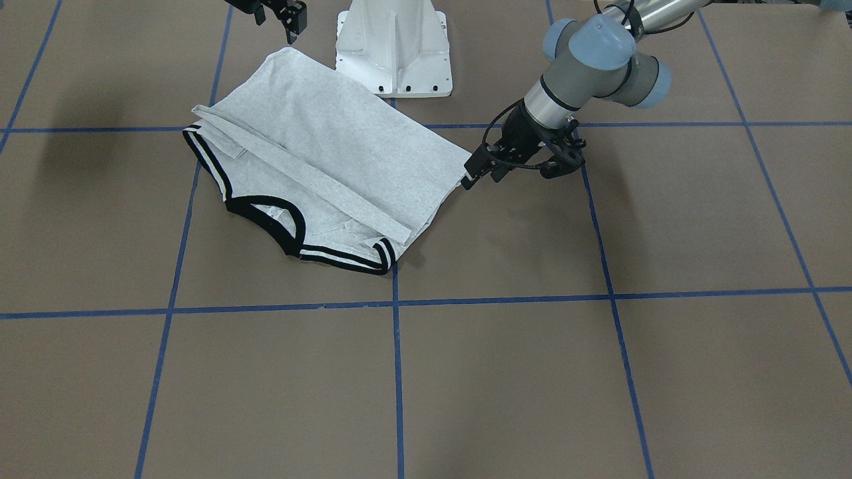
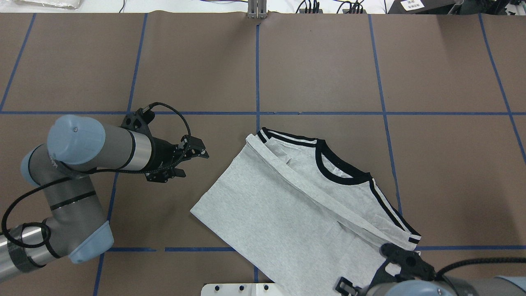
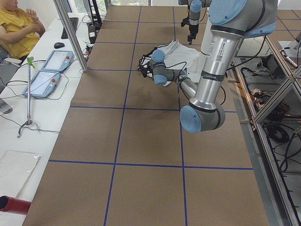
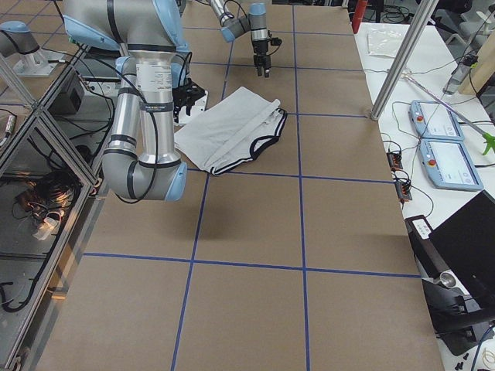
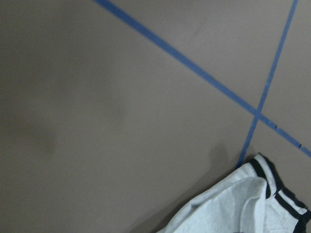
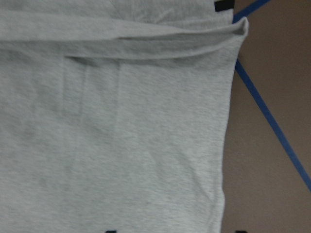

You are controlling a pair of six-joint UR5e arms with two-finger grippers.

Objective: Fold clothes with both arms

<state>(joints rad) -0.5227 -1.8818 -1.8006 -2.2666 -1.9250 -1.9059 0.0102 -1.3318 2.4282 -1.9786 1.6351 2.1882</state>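
Brown, blue-gridded table (image 2: 328,61). Left gripper (image 2: 191,162): jaws spread, empty, near the T-shirt (image 2: 279,218), which lies centre-right, its body apparently folded once toward the collar (image 2: 341,170); further folds seemingly remain. Right gripper (image 1: 275,25): jaws spread above the cloth. The overhead view reveals the gap between left gripper and T-shirt corner.
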